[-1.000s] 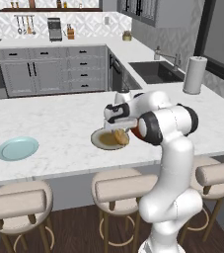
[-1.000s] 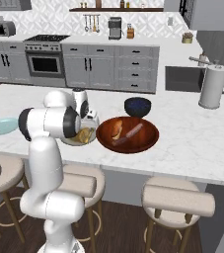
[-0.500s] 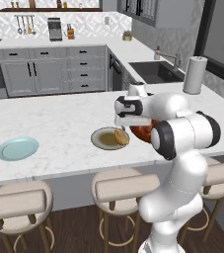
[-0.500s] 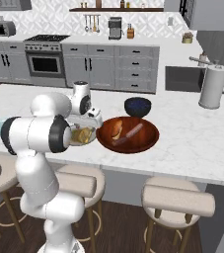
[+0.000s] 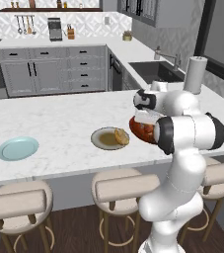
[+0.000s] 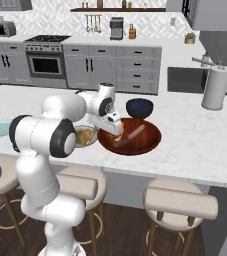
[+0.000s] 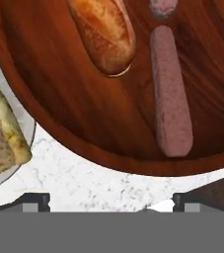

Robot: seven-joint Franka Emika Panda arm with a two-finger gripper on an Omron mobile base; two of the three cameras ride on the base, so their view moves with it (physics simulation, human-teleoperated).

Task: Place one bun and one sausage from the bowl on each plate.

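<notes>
The reddish-brown bowl (image 7: 84, 123) holds a golden bun (image 7: 103, 32) and a pinkish sausage (image 7: 170, 94); the end of a second sausage (image 7: 161, 6) peeks in at the top edge. My gripper (image 7: 111, 202) hangs open above the bowl's near rim, with nothing between its fingertips (image 7: 34, 200). In the base views the gripper (image 6: 115, 132) is over the left side of the bowl (image 6: 147, 142), and the arm hides part of the bowl (image 5: 139, 129). The beige plate (image 5: 102, 140) carries a bun (image 5: 121, 137). The pale blue plate (image 5: 17, 148) lies far to the left.
A dark blue bowl (image 6: 139, 107) stands just behind the big bowl. A paper towel roll (image 6: 216, 87) rises at the counter's right, near the sink (image 5: 155, 71). Stools line the counter's front edge.
The hand has swung from above the beige plate rightward to over the bowl. The bun stays on the beige plate. The jaws have stayed open.
</notes>
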